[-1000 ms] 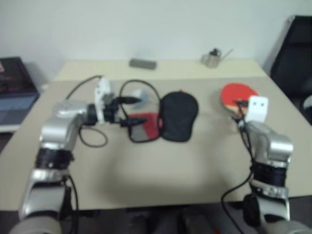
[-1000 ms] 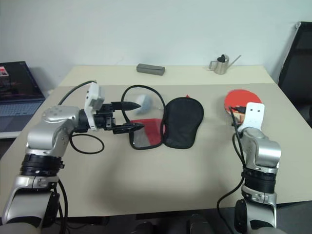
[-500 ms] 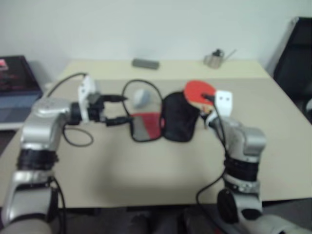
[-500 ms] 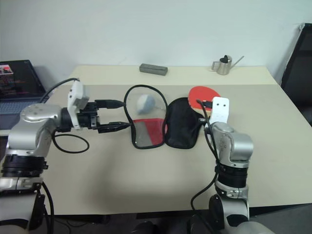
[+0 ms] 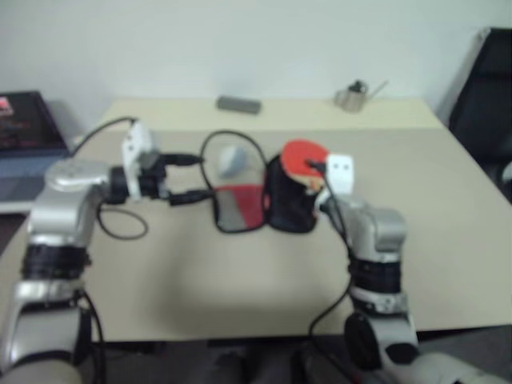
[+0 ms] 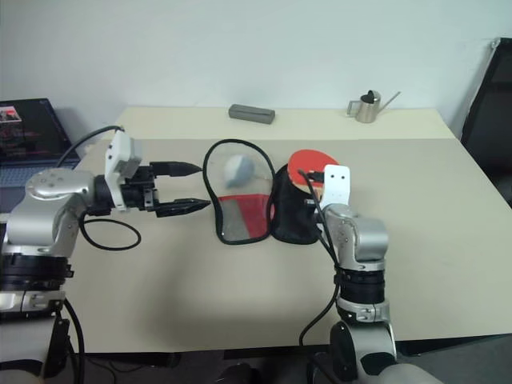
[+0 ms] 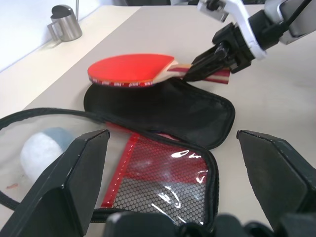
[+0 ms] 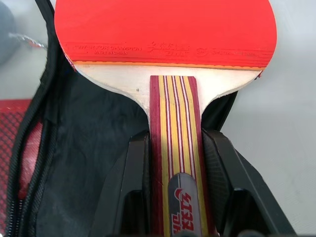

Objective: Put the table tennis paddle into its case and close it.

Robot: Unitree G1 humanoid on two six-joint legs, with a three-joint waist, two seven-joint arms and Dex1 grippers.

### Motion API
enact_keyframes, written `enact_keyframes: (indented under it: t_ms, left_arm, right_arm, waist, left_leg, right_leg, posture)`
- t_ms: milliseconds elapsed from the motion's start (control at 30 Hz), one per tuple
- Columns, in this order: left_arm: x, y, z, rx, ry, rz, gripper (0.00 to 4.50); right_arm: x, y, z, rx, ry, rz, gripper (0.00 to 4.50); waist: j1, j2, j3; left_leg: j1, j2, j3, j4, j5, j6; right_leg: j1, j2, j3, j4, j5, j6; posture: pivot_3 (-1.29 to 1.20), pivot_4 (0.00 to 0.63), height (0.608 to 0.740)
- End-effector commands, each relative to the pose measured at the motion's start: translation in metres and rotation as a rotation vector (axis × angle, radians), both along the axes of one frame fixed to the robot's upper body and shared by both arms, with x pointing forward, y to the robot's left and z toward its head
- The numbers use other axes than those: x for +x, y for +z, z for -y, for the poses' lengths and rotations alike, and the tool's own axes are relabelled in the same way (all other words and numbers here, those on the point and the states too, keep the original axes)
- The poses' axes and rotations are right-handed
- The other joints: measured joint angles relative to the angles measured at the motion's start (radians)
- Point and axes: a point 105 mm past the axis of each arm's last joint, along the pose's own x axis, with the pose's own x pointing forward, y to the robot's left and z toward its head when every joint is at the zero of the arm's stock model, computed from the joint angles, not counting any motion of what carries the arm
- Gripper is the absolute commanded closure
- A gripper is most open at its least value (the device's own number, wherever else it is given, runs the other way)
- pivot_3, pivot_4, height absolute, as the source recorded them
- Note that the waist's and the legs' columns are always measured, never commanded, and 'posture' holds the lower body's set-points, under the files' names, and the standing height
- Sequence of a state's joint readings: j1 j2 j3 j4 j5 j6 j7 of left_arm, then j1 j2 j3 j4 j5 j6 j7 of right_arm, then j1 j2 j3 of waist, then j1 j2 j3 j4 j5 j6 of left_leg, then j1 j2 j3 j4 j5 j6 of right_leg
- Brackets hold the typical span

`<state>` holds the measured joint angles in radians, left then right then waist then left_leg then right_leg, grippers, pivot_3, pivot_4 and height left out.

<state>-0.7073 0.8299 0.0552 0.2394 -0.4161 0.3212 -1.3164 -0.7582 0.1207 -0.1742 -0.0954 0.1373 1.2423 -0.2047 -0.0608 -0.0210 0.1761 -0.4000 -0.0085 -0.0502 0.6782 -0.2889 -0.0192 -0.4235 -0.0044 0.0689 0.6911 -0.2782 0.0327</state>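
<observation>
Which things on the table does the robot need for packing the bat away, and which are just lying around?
Needed:
- bat, held by the right gripper
- open case
- left gripper, open beside the case

Just lying around:
- small metal watering can
- grey block
- laptop
- white ball

paddle (image 6: pixel 308 166) over case (image 6: pixel 294 210) (opened flat)

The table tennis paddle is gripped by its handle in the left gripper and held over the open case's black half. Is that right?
Not quite: the right gripper grips the table tennis paddle by its handle, as the right wrist view shows. The left gripper is open and holds nothing. The paddle is indeed over the black half of the open case.
</observation>
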Motion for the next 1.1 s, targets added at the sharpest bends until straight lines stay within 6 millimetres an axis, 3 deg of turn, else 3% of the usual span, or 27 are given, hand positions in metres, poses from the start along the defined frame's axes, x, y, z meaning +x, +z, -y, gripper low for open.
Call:
enact_keyframes:
  t_ms: [33,267,433,667,1100]
  left_arm:
    - [-0.004,0.012,0.007,0.000,-0.037,0.047,0.00]
    - [-0.003,0.013,0.015,-0.001,-0.072,0.047,0.00]
    - [-0.002,0.015,0.017,-0.003,-0.079,0.050,0.00]
    - [-0.003,0.015,0.019,-0.007,-0.091,0.048,0.00]
    - [-0.003,0.014,0.023,0.002,-0.110,0.037,0.00]
  right_arm:
    - [0.000,0.027,-0.030,0.048,0.061,0.092,3.38]
    - [-0.005,0.034,-0.053,0.052,0.131,0.109,3.38]
    - [-0.001,0.041,-0.059,0.062,0.142,0.122,3.38]
    - [-0.002,0.034,-0.057,0.057,0.136,0.095,3.38]
    - [-0.009,0.023,-0.079,0.160,0.134,-0.048,3.38]
  waist:
    - [0.000,0.000,0.000]
    - [-0.001,0.000,0.000]
    - [-0.003,0.000,0.000]
    - [-0.005,0.000,0.000]
    - [-0.005,0.000,0.000]
  left_leg:
    - [0.000,0.000,0.000,0.000,0.000,0.000]
    - [0.000,0.000,0.000,0.000,0.000,0.000]
    - [0.000,0.000,0.000,0.000,0.000,0.000]
    - [0.000,0.000,0.000,0.000,0.000,0.000]
    - [0.000,0.000,0.000,0.000,0.000,0.000]
  right_leg:
    - [0.000,0.000,0.000,0.000,0.000,0.000]
    - [0.000,0.000,0.000,0.000,0.000,0.000]
    - [0.000,0.000,0.000,0.000,0.000,0.000]
    - [0.000,0.000,0.000,0.000,0.000,0.000]
    - [0.000,0.000,0.000,0.000,0.000,0.000]
  posture:
    - [0.00,0.150,0.740]
    - [0.00,0.150,0.740]
    - [0.00,0.150,0.740]
    - [0.00,0.150,0.740]
    - [0.00,0.150,0.740]
